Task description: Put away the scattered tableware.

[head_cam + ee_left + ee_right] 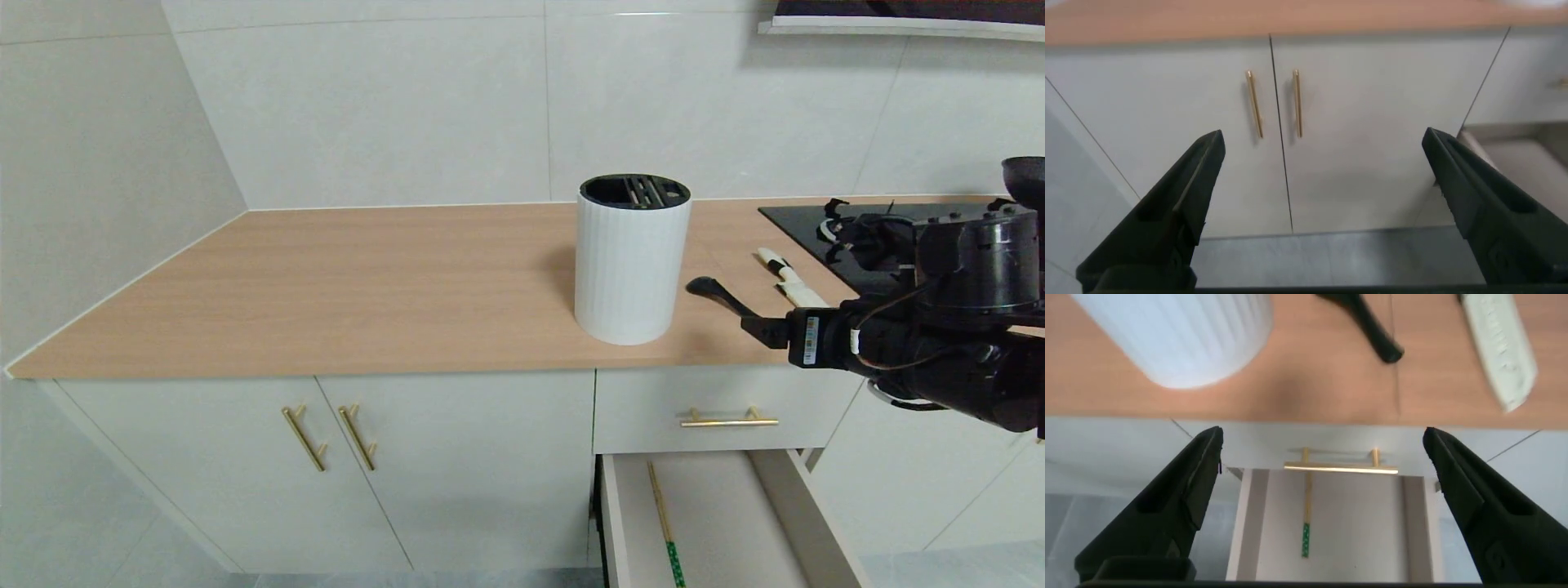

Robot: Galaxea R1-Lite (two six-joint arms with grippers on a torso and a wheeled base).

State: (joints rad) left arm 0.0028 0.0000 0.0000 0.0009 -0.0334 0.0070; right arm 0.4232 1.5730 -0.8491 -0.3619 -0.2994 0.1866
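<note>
right claw hung spread, empty | we judged: centre over black handle, possibly a ladle, before closing | drawer stood open

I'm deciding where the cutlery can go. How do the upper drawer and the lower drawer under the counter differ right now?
The upper drawer is shut; the lower drawer is pulled out. The upper drawer's contents are hidden; the lower drawer shows a chopstick with a green end lying inside. Both are white and sit beneath the counter, one above the other.
</note>
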